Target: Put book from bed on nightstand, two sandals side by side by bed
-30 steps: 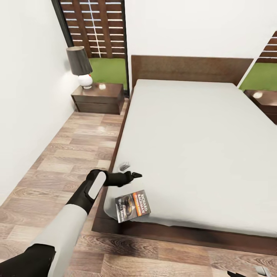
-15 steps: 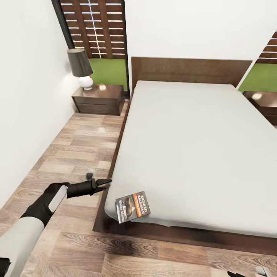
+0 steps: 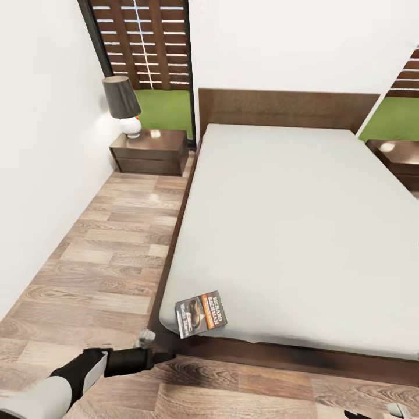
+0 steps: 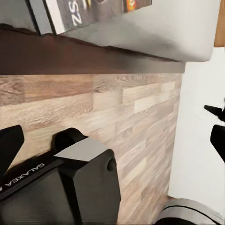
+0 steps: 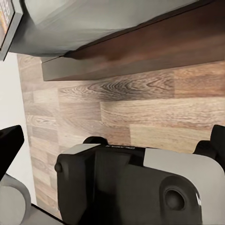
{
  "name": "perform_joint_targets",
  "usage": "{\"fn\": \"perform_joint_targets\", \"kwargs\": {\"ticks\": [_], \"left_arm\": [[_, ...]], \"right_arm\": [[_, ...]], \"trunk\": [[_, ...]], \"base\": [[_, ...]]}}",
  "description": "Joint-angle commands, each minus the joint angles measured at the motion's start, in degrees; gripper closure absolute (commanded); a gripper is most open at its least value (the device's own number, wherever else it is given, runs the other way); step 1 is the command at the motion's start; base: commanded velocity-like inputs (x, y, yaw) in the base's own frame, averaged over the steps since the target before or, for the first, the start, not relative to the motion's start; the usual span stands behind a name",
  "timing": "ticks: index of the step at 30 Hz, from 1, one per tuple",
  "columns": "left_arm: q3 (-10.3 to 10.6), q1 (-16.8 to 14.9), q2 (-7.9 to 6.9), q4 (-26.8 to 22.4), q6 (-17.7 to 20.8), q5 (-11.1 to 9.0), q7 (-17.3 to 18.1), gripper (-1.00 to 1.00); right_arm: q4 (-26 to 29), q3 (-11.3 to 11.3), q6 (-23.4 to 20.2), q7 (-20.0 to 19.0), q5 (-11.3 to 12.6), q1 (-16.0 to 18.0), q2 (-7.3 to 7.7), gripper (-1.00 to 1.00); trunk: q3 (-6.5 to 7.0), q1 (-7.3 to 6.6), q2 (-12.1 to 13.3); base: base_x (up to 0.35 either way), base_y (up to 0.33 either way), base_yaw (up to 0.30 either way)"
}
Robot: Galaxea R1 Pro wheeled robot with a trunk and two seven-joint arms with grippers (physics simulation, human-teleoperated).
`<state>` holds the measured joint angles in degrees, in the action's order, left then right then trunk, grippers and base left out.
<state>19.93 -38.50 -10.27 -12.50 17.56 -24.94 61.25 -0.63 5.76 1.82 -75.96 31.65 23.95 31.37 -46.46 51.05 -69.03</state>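
The book (image 3: 201, 314), dark-covered with an orange band, lies flat at the near left corner of the bed (image 3: 291, 221), slightly over the mattress edge; its front cover and edge show close by. My left gripper (image 3: 166, 355) hangs low over the floor just in front of the bed frame, below and left of the book, open and empty with fingers (image 4: 9, 145) spread wide. My right gripper (image 5: 112, 136) is also open and empty over the floor beside the frame. One nightstand (image 3: 150, 150) stands left of the headboard, another nightstand (image 3: 401, 156) on the right. The sandals are out of view.
A dark-shaded lamp (image 3: 122, 105) with a round white base stands on the left nightstand. A strip of wood floor (image 3: 105, 250) runs between the white wall and the bed. A tall window (image 3: 142, 52) sits behind the left nightstand.
My left arm has pulled back from the mattress edge beside the book, swinging left and down to the floor at the bed's foot. The book has not moved.
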Motion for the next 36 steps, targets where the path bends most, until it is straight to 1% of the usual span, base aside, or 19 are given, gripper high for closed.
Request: {"fn": "perform_joint_targets", "kwargs": {"ticks": [1,3,4,5,6,7,8,10,16,24,33,36], "left_arm": [[0.53,-0.03,0.30,1.10,-0.56,-0.54,0.07,-1.00],[1.26,0.00,1.28,7.03,-5.69,-0.48,-0.04,-1.00],[1.31,0.02,1.34,7.94,-6.88,-0.49,-0.05,-1.00],[1.38,0.09,1.40,9.22,-9.11,-0.54,-0.06,-1.00],[1.41,0.18,1.40,9.66,-10.24,-0.56,-0.06,-1.00],[1.45,0.54,1.40,10.31,-12.27,-0.59,-0.10,-1.00],[1.47,1.16,1.40,10.72,-13.83,-0.60,-0.14,-1.00],[1.50,2.70,1.41,11.12,-15.60,-0.62,-0.21,-1.00],[1.44,4.14,1.25,11.42,-16.73,-0.63,-0.25,-1.00],[1.50,4.22,1.21,11.44,-16.77,-0.63,-0.23,-1.00],[1.48,4.22,1.22,11.45,-16.77,-0.79,-0.17,-1.00],[1.44,4.22,1.22,11.45,-16.77,-0.80,-0.17,-1.00]], "right_arm": [[-0.07,0.49,0.19,-0.15,0.43,0.05,0.01,-1.00],[-0.07,0.49,0.20,-0.14,0.43,0.05,0.01,-1.00],[-0.07,0.49,0.20,-0.14,0.43,0.05,0.01,-1.00],[-0.10,0.49,0.20,-0.15,0.46,0.05,0.01,-1.00],[-0.11,0.49,0.20,-0.15,0.48,0.05,0.01,-1.00],[-0.11,0.49,0.20,-0.12,0.49,0.05,0.01,-1.00],[-0.13,0.49,0.24,-0.10,0.50,0.05,0.01,-1.00],[-0.15,0.49,0.29,-0.08,0.51,0.05,-0.01,-1.00],[-0.21,0.49,0.59,-0.06,0.52,0.05,-0.12,-1.00],[-0.24,0.49,0.71,0.04,0.52,0.05,-0.16,-1.00],[-0.24,0.49,0.72,0.08,0.56,0.05,-0.17,-1.00],[-0.24,0.45,0.73,0.10,0.55,0.05,-0.37,-1.00]], "trunk": [[0.15,-0.23,0.39],[0.51,-0.66,1.19],[0.69,-0.88,1.59],[0.87,-1.10,1.99],[1.05,-1.32,2.40],[1.23,-1.54,2.80],[1.41,-1.76,3.20],[1.77,-2.20,4.00],[2.85,-3.52,6.41],[4.28,-5.28,9.61],[4.28,-5.28,9.61],[4.28,-5.28,9.61]], "base": [[0.000,0.000,0.000],[0.000,0.000,0.000],[0.000,0.000,0.000],[0.000,0.000,0.000],[0.000,0.000,0.000],[0.000,0.000,0.000],[0.000,0.000,0.000],[0.000,0.000,0.000],[0.000,0.000,0.000],[0.000,0.000,0.000],[0.000,0.000,0.000],[0.000,0.000,0.000]]}}
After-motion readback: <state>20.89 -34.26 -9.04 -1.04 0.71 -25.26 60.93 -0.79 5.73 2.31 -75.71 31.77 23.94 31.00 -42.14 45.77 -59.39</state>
